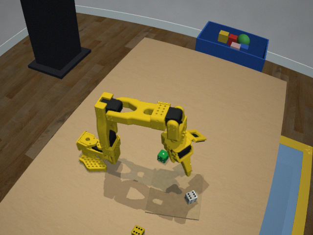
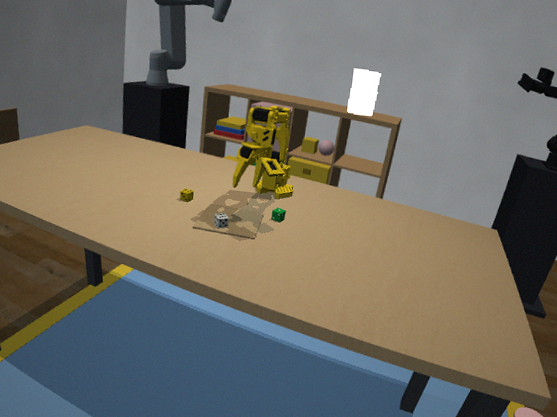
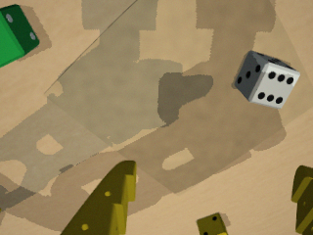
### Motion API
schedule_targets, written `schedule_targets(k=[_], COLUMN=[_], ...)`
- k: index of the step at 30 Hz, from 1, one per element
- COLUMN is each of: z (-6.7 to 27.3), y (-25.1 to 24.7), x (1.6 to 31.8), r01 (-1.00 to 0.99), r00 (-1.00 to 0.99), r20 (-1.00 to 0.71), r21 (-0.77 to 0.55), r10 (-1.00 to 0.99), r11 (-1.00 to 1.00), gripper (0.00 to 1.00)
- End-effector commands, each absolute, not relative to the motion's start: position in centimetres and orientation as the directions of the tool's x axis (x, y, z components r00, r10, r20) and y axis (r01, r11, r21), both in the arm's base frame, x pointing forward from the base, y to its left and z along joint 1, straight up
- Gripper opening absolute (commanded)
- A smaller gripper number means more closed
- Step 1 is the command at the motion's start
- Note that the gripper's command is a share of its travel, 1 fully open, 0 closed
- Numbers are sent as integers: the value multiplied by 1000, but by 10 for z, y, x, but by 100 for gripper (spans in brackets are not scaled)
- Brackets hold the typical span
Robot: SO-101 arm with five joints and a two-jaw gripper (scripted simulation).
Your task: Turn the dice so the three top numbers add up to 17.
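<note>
A white die [image 1: 190, 197] [image 2: 221, 220] [image 3: 274, 83] lies flat on the thin, tan, see-through mat [image 1: 174, 211] [image 2: 240, 228] [image 3: 132, 108], near its edge, with six on top. A green die [image 1: 162, 156] [image 2: 278, 215] [image 3: 15, 39] lies on the table off the mat, on the arm's side, with one on top. A yellow die [image 1: 138, 230] [image 2: 185, 195] [image 3: 212, 225] lies on the table off the mat, with six on top; the wrist view cuts it off. My gripper [image 2: 245, 186] [image 3: 216, 167] is open and empty, above the table. One finger is hidden in the top view.
The arm's base [image 1: 97, 152] stands on the table [image 1: 214, 88] [image 2: 365, 268]. The arm's shadow falls across the mat. A blue bin [image 1: 227, 54] with blocks and a green ball stands beyond the table's far edge. A shelf [image 2: 301, 101] stands behind the table.
</note>
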State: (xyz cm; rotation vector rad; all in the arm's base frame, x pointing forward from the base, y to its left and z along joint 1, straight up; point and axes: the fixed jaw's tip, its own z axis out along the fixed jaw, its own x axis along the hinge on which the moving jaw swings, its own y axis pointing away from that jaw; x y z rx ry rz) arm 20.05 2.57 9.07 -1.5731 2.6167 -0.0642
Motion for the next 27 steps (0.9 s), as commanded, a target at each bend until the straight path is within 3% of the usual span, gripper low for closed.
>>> schedule_targets(k=[1,3,13,27], z=[97,97,87,75], y=[32,32,41,50], x=[199,199,185,169], r01=[-946,-946,-974,-726], r00=[-286,-286,194,684], r20=[-66,-66,-3,31], r21=[-141,-141,-117,-65], r10=[-956,-956,-981,-729], r11=[293,293,-192,-684], gripper=[32,32,32,32])
